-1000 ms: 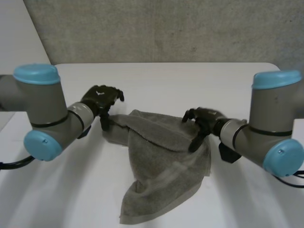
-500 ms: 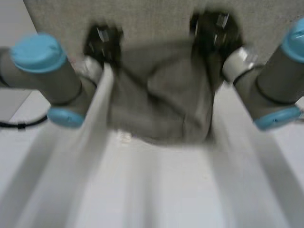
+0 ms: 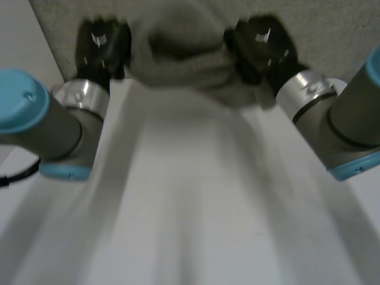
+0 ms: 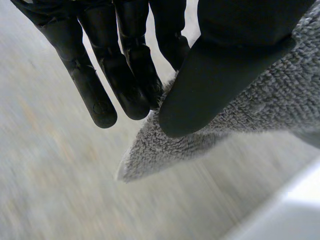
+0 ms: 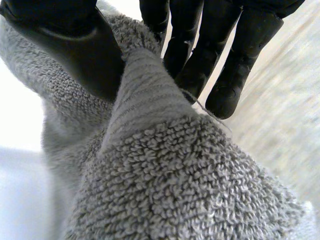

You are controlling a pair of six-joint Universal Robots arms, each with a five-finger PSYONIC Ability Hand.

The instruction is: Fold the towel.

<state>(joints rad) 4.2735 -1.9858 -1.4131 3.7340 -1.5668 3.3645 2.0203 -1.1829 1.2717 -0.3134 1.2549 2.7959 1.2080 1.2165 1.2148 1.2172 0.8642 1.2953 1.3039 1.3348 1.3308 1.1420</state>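
Observation:
The grey towel (image 3: 184,53) hangs bunched in the air between my two hands, well above the white table (image 3: 190,214). My left hand (image 3: 101,44) is at the towel's left end. In the left wrist view its thumb (image 4: 220,75) and fingers (image 4: 135,75) pinch a corner of the towel (image 4: 260,115). My right hand (image 3: 261,44) grips the towel's right end. In the right wrist view the thumb (image 5: 75,50) presses a thick fold of towel (image 5: 175,190) against the fingers (image 5: 225,60).
A grey textured wall (image 3: 332,35) stands behind the table. Both arms reach up and away from me, the left arm (image 3: 41,124) on one side and the right arm (image 3: 338,119) on the other.
Both hands have shut on the towel's ends and raised it off the table, high and toward the wall. A second ago the towel lay crumpled on the table.

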